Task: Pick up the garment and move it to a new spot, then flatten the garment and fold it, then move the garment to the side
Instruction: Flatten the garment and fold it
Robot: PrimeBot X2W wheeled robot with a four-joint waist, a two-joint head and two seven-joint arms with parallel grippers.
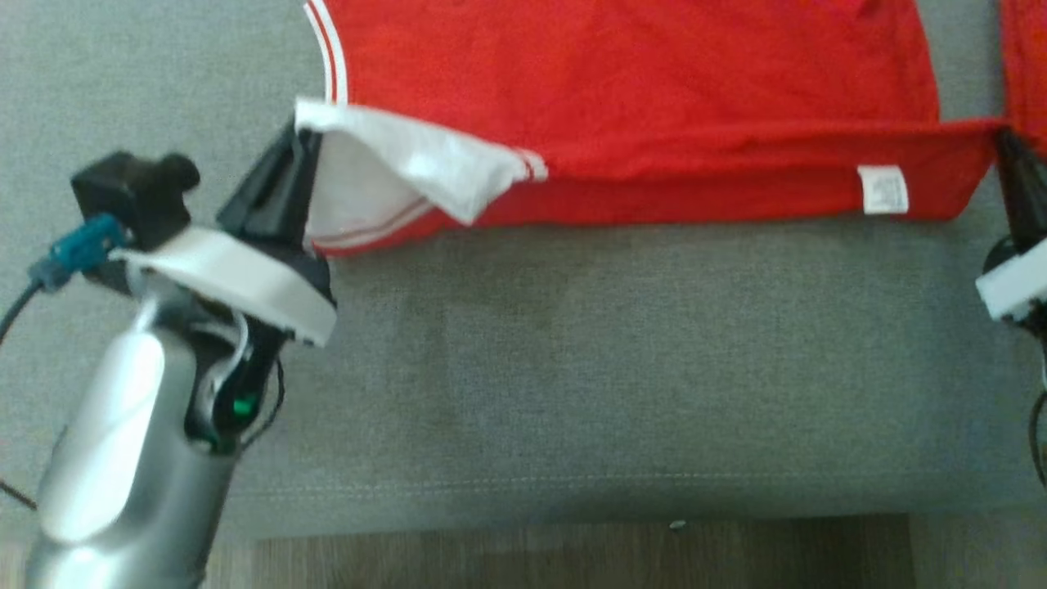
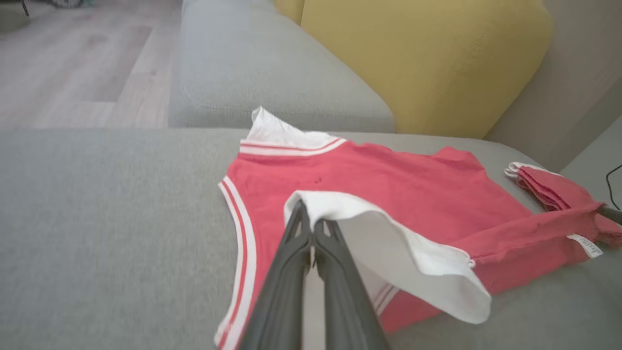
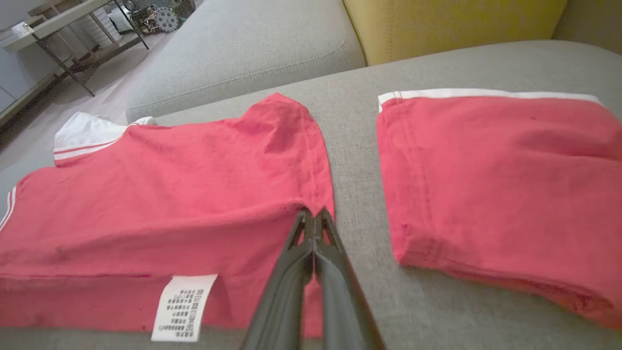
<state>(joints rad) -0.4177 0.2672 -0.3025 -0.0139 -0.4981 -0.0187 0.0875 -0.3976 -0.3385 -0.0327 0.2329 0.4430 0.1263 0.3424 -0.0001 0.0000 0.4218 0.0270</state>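
Red garment [image 1: 622, 74] lies flat on sofa [image 1: 572, 368]. Left gripper [image 1: 296, 135] clamped on near-left corner, right gripper [image 1: 1004, 141] on near-right. Fold: lift both together, edge taut, carry fwd evenly, lay short of far edge.

A white label [image 3: 182, 307] sits on the edge of the garment [image 3: 170, 194], at seven o'clock in the right wrist view. Its print is too small to read.
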